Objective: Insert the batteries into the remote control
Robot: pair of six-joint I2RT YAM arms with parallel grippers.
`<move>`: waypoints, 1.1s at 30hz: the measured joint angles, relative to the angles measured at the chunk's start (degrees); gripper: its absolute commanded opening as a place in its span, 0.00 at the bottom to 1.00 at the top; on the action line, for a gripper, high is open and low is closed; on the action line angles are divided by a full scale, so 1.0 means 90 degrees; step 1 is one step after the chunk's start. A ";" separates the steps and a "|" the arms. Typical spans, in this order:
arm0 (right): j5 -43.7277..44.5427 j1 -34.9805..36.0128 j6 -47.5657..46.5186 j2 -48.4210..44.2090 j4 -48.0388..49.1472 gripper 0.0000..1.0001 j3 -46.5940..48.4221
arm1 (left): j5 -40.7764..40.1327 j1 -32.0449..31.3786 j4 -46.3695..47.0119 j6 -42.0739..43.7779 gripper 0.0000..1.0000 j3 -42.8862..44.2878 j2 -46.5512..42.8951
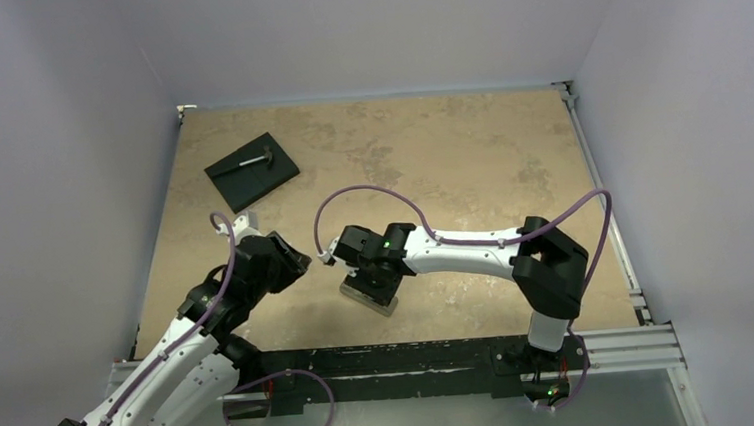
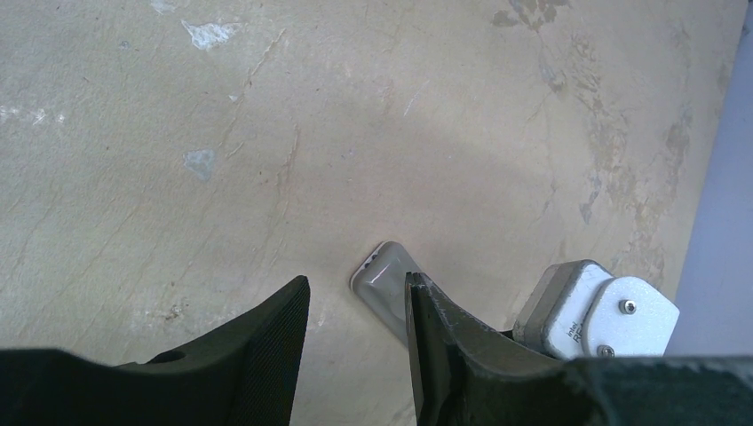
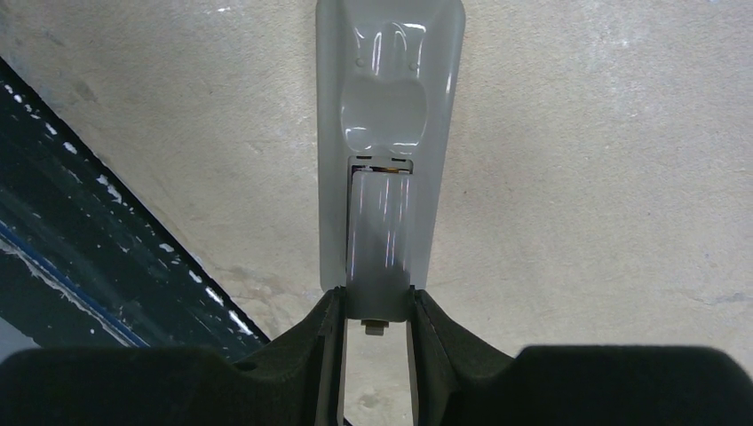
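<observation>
The remote control (image 3: 389,98) lies grey back up on the table near the front edge. It also shows under the right wrist in the top view (image 1: 369,298). My right gripper (image 3: 377,306) is shut on the grey battery cover (image 3: 378,248), which lies along the recess at the remote's near end. My left gripper (image 2: 355,302) is open and empty, just left of the remote's far end (image 2: 384,286). In the top view it is at the left (image 1: 294,260). The batteries are out of view.
A black square slab (image 1: 252,170) with a small grey hammer-like tool (image 1: 254,160) on it lies at the back left. The dark front rail (image 3: 80,222) runs close to the remote. The right wrist's camera housing (image 2: 597,306) sits beside my left fingers.
</observation>
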 measured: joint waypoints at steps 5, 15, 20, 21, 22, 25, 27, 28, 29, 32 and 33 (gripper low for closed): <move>0.0090 0.0000 0.0017 0.0000 0.0010 0.11 0.0010 | 0.0000 0.0000 0.0005 0.0005 0.44 0.0000 0.0032; 0.0087 0.0000 0.0019 0.0053 0.0034 0.11 0.0012 | 0.0002 0.0000 0.0046 0.0007 0.44 0.0000 0.0070; 0.0087 0.0000 0.0019 0.0109 0.0032 0.10 0.0044 | 0.0002 0.0000 0.0046 0.0007 0.44 0.0000 0.0073; 0.0087 0.0000 0.0019 0.0124 0.0036 0.10 0.0056 | 0.0000 0.0000 0.0046 0.0007 0.44 0.0000 0.0073; 0.0085 0.0000 0.0019 0.0129 0.0049 0.10 0.0058 | 0.0000 0.0000 0.0046 0.0010 0.44 0.0000 0.0073; 0.0085 0.0000 0.0019 0.0129 0.0046 0.10 0.0066 | 0.0002 0.0000 0.0046 0.0010 0.44 0.0000 0.0073; 0.0085 0.0000 0.0017 0.0129 0.0046 0.10 0.0066 | 0.0002 0.0000 0.0049 0.0010 0.44 0.0000 0.0085; 0.0085 0.0000 0.0017 0.0129 0.0044 0.10 0.0066 | 0.0002 0.0000 0.0049 0.0010 0.44 0.0000 0.0092; 0.0085 0.0000 0.0017 0.0129 0.0041 0.10 0.0066 | 0.0002 0.0000 0.0049 0.0010 0.44 0.0000 0.0097; 0.0087 0.0000 0.0015 0.0129 0.0032 0.10 0.0068 | 0.0005 0.0000 0.0051 0.0010 0.44 0.0000 0.0102; 0.0092 0.0000 0.0012 0.0129 0.0024 0.10 0.0068 | 0.0005 0.0000 0.0053 0.0010 0.44 0.0000 0.0102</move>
